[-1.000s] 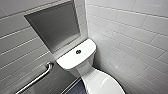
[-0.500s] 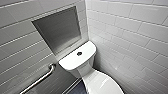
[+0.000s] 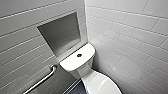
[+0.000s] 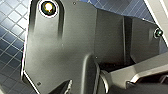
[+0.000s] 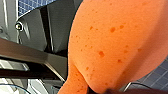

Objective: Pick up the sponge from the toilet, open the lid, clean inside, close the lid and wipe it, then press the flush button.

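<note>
My right tool (image 5: 95, 90) pinches the sponge (image 5: 112, 42); left tool (image 4: 65, 88), can't tell. Toilet (image 3: 81, 58) ahead, lid (image 3: 102, 85) down.

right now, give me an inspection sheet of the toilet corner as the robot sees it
surface: cistern top, white and glossy, carries the dark flush button
job's things: toilet white; lid looks down; sponge orange, off the toilet
clutter: nothing seen
grippers: right end effector appears shut on the sponge
cables: nothing seen
surroundings: white tiled walls, grey niche, grab rail, dark tiled floor
</note>
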Controlling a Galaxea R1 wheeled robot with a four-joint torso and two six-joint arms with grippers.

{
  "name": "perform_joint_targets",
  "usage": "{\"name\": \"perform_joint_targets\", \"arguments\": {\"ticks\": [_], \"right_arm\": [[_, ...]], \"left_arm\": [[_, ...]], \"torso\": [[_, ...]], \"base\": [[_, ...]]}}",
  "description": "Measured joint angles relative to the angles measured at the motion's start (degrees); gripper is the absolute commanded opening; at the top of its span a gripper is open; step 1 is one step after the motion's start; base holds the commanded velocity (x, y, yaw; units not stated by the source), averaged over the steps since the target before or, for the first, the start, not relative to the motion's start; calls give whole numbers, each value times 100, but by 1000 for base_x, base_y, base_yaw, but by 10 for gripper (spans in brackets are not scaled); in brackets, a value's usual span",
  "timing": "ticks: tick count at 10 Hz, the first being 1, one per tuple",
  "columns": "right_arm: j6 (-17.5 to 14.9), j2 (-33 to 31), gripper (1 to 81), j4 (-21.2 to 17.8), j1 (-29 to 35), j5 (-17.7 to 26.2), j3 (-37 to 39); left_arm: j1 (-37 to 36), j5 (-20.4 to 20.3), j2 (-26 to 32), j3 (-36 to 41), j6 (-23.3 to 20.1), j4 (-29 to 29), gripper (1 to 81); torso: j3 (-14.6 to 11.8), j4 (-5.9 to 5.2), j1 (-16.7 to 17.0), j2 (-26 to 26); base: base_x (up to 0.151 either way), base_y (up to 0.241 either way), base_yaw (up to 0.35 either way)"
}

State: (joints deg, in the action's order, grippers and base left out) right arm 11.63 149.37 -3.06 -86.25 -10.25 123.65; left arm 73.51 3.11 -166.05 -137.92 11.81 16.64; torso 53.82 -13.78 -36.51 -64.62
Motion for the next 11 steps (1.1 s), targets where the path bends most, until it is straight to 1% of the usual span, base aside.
{"name": "perform_joint_targets", "arguments": {"ticks": [2, 3, 4, 7, 11], "right_arm": [[0, 228, 10, 105, -16, -33, 402], [0, 432, 10, 202, -57, -46, 621], [-2, 579, 10, 285, -134, -49, 708], [-2, 774, 10, 410, -201, -35, 1174], [-2, 1150, 10, 633, -377, -11, 1467]], "left_arm": [[61, 5, -16, -141, 1, -35, 811], [66, 6, -13, -179, 0, -41, 811], [61, 0, -44, -179, 0, -41, 811], [88, 6, -123, -177, 0, -44, 811], [199, 39, -127, -179, 0, -44, 811]], "torso": [[-26, 0, 262, 400], [-107, 0, 360, 557], [-266, 0, 465, 721], [-883, 0, 861, 1316], [-1722, 0, 1401, 2127]], "base": [[0, 0, 0], [0, 0, 0], [0, 0, 0], [0, 0, 0], [0, 0, 0]]}}
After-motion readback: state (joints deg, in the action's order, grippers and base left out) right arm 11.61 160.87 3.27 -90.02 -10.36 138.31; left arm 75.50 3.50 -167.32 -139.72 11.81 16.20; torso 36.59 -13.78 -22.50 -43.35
